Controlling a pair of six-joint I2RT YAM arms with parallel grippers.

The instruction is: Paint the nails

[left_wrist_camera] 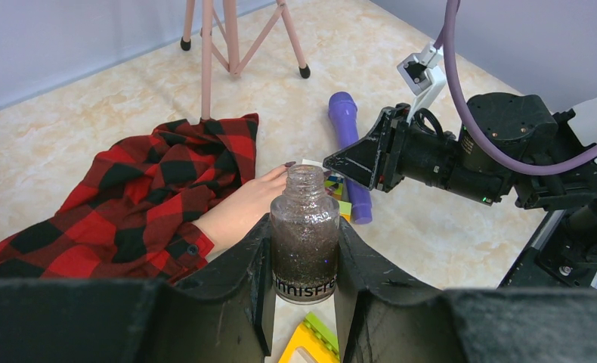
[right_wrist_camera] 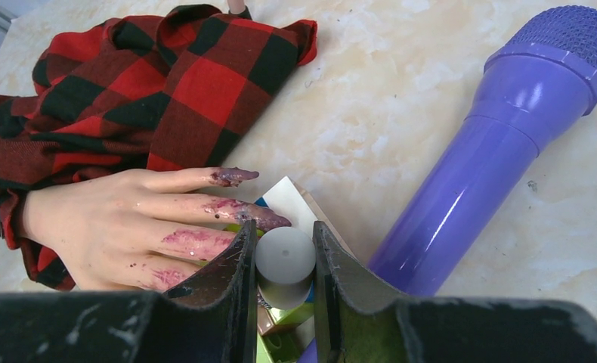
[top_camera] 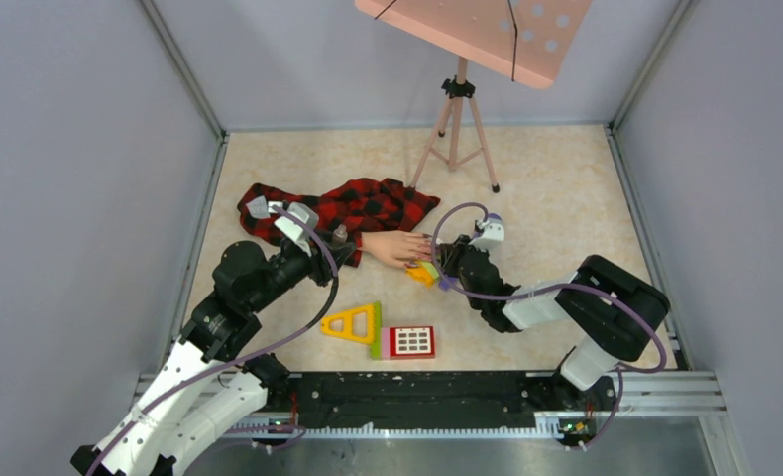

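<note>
Well, from my remote seat the job looks well along but untidy. The mannequin hand (right_wrist_camera: 106,227) lies palm down on the worktop (right_wrist_camera: 401,68), its wrist in the plaid sleeve (right_wrist_camera: 167,83). The nails (right_wrist_camera: 269,219) are at its fingertips, pointing toward the purple toy microphone (right_wrist_camera: 492,159) just beside the hand.

Two fingertips show dark purplish glittery polish, and smears run back along two more fingers, so I judge at least some nails coated. The other fingertips are hidden behind my right end effector (right_wrist_camera: 282,234), and I cannot see the thumb.

That right end effector is nearly closed on the grey brush cap (right_wrist_camera: 284,257), poised just over the hand's fingertips; the brush itself is out of sight. The left end effector (left_wrist_camera: 304,225) is clamped on the uncapped polish bottle (left_wrist_camera: 304,249), upright, close by the hand's wrist side.

What seems left: the hidden nails, then recapping the bottle.
</note>
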